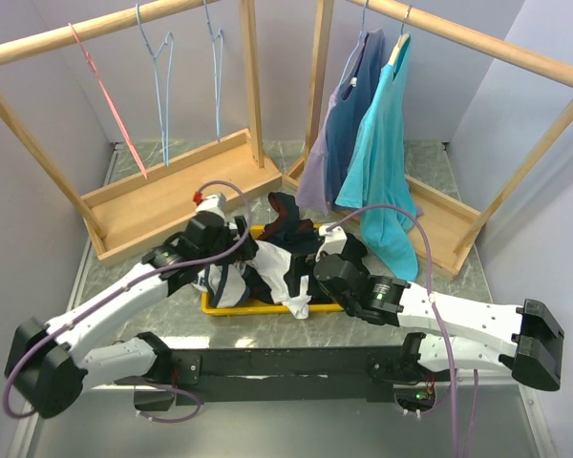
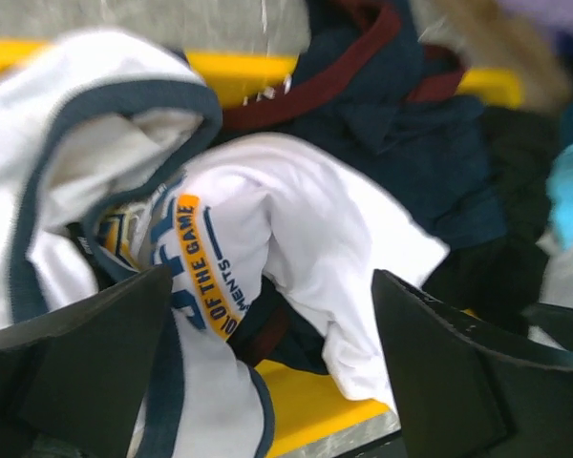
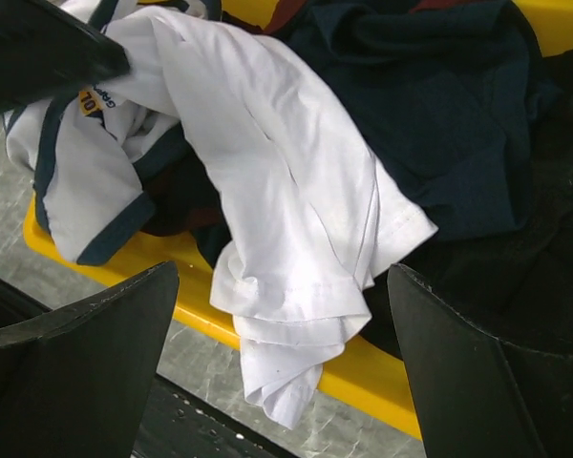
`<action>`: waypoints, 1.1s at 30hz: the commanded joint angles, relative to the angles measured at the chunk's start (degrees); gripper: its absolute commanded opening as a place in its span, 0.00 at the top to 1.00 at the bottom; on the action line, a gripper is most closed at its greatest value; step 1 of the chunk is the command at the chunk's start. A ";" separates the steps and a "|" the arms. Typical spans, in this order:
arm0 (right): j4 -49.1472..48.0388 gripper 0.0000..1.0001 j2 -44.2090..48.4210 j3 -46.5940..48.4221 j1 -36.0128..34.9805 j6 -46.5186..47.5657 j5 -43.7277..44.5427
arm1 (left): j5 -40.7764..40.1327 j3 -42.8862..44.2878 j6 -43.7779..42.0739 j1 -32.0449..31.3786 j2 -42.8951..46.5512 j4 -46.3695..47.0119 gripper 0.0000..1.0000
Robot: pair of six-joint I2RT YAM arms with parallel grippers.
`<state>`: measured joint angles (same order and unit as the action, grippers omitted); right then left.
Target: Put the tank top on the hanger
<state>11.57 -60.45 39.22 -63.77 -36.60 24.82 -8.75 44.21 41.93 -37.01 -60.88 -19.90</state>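
left wrist view: the left gripper hangs wide open, gripping nothing, just above the tank top crumpled in the yellow tray; right wrist view: the right gripper, equally spread and empty, hovers over the tray's near edge.

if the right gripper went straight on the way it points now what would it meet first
Most likely the white fold of the tank top draped over the yellow tray; it lies between the fingers of the open right gripper. The dark navy garment is behind it, though depth is unclear.
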 commanded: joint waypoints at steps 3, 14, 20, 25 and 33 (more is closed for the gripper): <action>-3.48 0.03 1.03 -1.34 1.98 -1.89 -0.29 | -6.09 1.50 1.40 -4.64 -6.78 2.85 0.22; -6.03 0.06 -1.69 -0.73 4.18 -0.23 -3.11 | -10.14 4.30 1.93 -6.40 1.02 -2.50 0.99; -7.88 0.15 -5.21 -0.64 4.27 -0.14 -6.97 | -9.36 5.89 0.17 -6.49 9.28 -3.66 0.99; -7.88 0.16 -8.11 0.41 4.35 -0.05 -7.24 | -7.24 7.21 -0.80 -6.49 10.87 -2.87 0.99; -5.07 0.20 -3.90 4.02 0.67 0.48 -3.29 | -2.85 7.74 -1.33 -6.49 5.09 0.56 0.91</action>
<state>6.57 -68.07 39.09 -60.64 -36.80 18.46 -14.83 49.19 41.56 -43.33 -53.04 -24.18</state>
